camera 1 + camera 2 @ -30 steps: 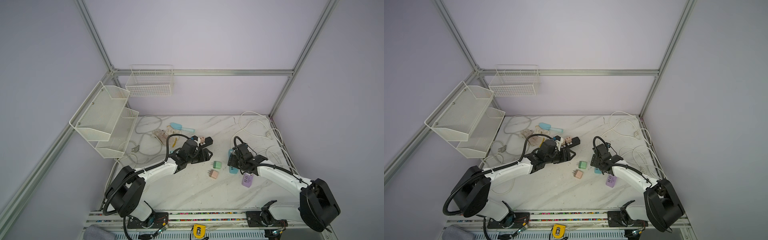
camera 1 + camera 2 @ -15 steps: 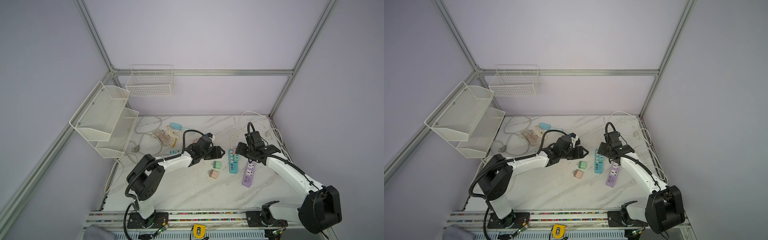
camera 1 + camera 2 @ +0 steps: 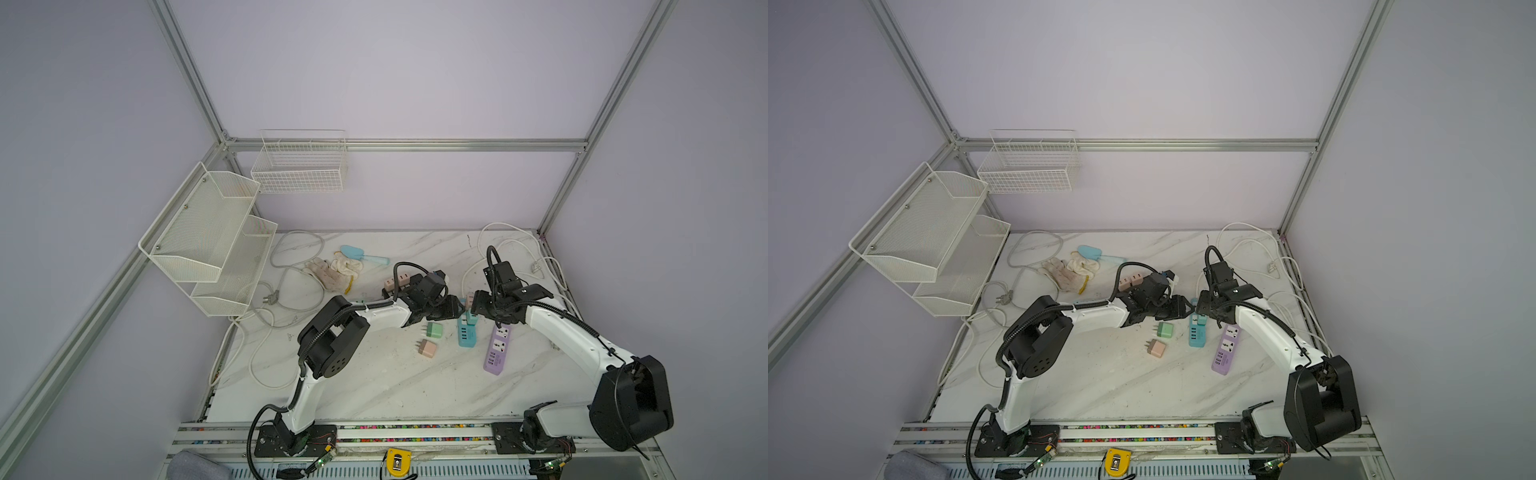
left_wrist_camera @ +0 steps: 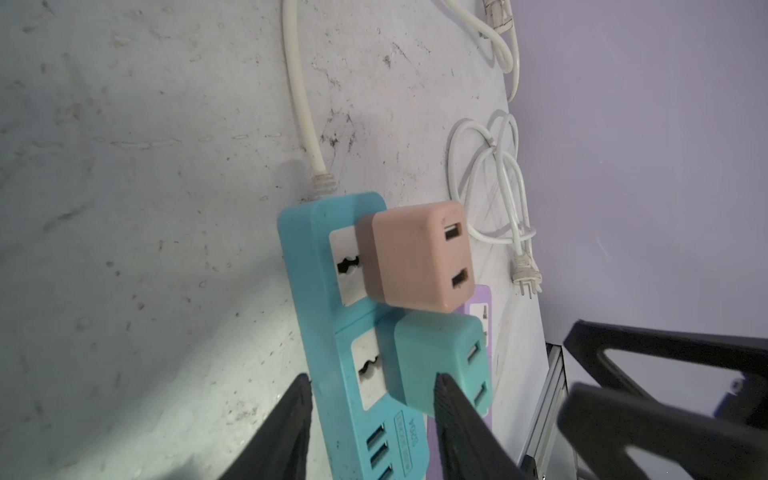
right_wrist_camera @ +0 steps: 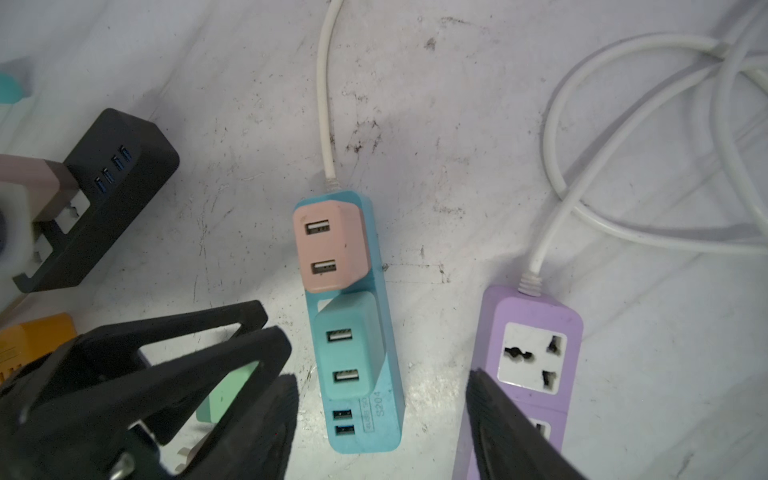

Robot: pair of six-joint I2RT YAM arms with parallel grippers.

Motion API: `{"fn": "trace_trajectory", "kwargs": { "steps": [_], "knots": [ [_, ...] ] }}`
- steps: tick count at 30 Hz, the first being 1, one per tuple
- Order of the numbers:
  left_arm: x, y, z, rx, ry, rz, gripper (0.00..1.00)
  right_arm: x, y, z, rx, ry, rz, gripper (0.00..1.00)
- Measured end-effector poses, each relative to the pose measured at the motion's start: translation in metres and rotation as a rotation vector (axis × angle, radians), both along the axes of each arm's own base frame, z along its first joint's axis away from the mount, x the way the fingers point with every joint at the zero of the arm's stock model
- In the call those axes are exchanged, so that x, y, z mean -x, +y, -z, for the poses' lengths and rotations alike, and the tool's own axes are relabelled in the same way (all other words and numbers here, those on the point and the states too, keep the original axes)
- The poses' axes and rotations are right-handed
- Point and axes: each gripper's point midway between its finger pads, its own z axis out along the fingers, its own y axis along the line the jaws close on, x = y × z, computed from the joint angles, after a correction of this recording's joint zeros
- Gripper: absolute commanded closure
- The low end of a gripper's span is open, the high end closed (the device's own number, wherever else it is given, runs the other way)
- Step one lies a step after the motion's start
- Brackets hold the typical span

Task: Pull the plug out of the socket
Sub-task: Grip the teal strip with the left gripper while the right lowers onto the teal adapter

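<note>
While right gripper [image 5: 380, 378] stands wide, teal plug [image 5: 349, 353] beyond its empty fingers [image 5: 266, 415], left gripper [image 4: 374, 386] narrowly flanks blue strip [image 5: 374, 436]; grip unclear.

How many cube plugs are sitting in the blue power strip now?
2. The pink plug sits where the cord enters the blue power strip; the teal plug sits next to it, toward the USB ports. None looks hidden.

The left arm [image 3: 374, 318] reaches low and rightward from its folded elbow, and the right arm [image 3: 561, 328] reaches in from the opposite side with its wrist bent downward. The left gripper [image 3: 454, 309] and the right gripper [image 3: 478, 306] face each other near the middle, tips just apart. In the wrist views the left gripper's jaws are moderately parted and the right gripper's are wider.
</note>
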Motion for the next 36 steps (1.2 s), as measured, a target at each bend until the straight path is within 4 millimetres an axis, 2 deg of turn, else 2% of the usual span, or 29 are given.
{"fn": "trace_trajectory", "kwargs": {
  "steps": [8,17,22,36],
  "knots": [
    [-0.006,-0.008,0.015,-0.006,0.014,0.007,0.59,0.000,0.007,0.021,-0.010,0.059,-0.031,0.38],
    [-0.010,-0.015,0.023,-0.008,0.019,0.013,0.67,0.000,0.015,0.030,-0.031,0.075,-0.058,0.44],
    [-0.009,-0.015,0.034,-0.020,0.037,0.017,0.69,0.000,0.019,0.038,-0.027,0.093,-0.074,0.45],
    [-0.010,-0.015,0.034,-0.018,0.032,0.019,0.74,-0.002,0.031,0.061,-0.011,0.136,-0.107,0.51]
  ]
}}
